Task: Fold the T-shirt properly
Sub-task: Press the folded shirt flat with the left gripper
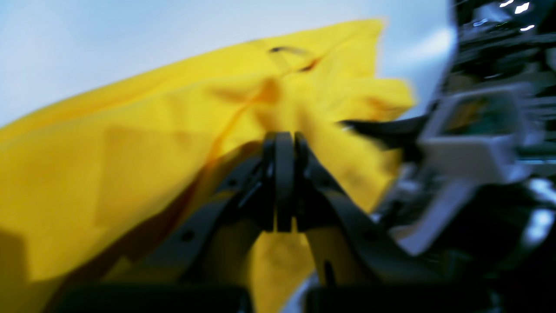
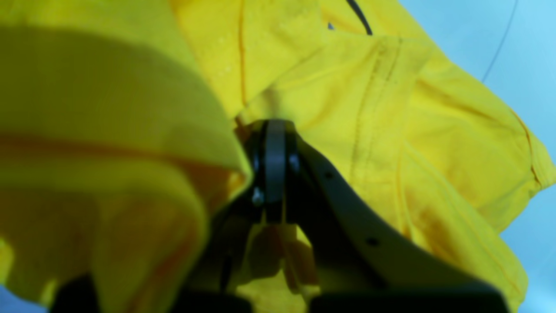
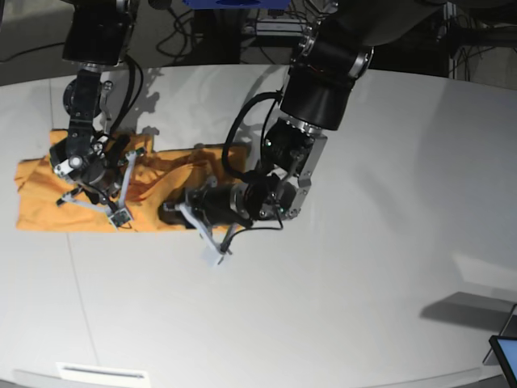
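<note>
Much of the scene was hard to read: the left wrist view was smeared by motion blur, so the white and black hardware at its right edge could not be identified, and in the right wrist view a thick fold of cloth lay close to the lens and hid the left half of the frame. In the base view both sets of fingertips were buried behind arm parts and cloth. The T-shirt (image 3: 48,198) lay as a long, rumpled strip on the left part of the white table (image 3: 380,242), its far end running under the left arm. The left gripper (image 1: 284,143) had its jaws pressed fully together with yellow cloth bunched around the tips; a pinch on the fabric looked likely, though the blur left it uncertain. The right gripper (image 2: 274,130) was likewise fully closed, its tips sunk into a seam fold of the shirt, apparently pinching it. The right arm hung steeply down over the shirt's left end, while the left arm reached across low, its wrist turned sideways towards the shirt's right end.
</note>
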Robot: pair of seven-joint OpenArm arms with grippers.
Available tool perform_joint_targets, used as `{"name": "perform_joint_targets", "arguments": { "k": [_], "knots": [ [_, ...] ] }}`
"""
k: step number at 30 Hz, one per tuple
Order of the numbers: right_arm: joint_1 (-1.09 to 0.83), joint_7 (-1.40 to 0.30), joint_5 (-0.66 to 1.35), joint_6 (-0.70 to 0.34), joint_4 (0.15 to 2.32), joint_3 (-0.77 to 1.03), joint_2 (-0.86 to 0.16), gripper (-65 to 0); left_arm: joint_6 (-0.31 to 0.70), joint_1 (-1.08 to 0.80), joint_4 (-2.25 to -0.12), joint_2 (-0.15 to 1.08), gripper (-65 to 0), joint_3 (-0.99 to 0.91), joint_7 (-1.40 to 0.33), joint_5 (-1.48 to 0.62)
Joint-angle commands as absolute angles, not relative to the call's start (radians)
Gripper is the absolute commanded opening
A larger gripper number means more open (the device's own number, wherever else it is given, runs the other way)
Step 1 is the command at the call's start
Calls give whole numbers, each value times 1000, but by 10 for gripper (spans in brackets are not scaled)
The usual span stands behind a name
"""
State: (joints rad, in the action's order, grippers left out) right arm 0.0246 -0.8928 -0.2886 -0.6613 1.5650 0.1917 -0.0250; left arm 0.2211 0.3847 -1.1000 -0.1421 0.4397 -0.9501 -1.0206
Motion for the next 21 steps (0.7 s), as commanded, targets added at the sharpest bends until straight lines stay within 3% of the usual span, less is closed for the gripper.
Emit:
{"name": "perform_joint_targets", "arguments": {
  "k": [1, 10, 21],
  "knots": [
    [-2, -952, -280, -698, 1534, 188, -19, -647, 236, 426, -1121, -157, -650, 440, -934, -1069],
    [-1, -952, -283, -698, 1537, 189, -19, -647, 234, 453, -1241, -157, -650, 449, -934, -1171],
    [-2, -957, -285, -698, 1633, 191, -70, -644, 136, 406, -1296, -61, -650, 452, -941, -1024]
  ]
}}
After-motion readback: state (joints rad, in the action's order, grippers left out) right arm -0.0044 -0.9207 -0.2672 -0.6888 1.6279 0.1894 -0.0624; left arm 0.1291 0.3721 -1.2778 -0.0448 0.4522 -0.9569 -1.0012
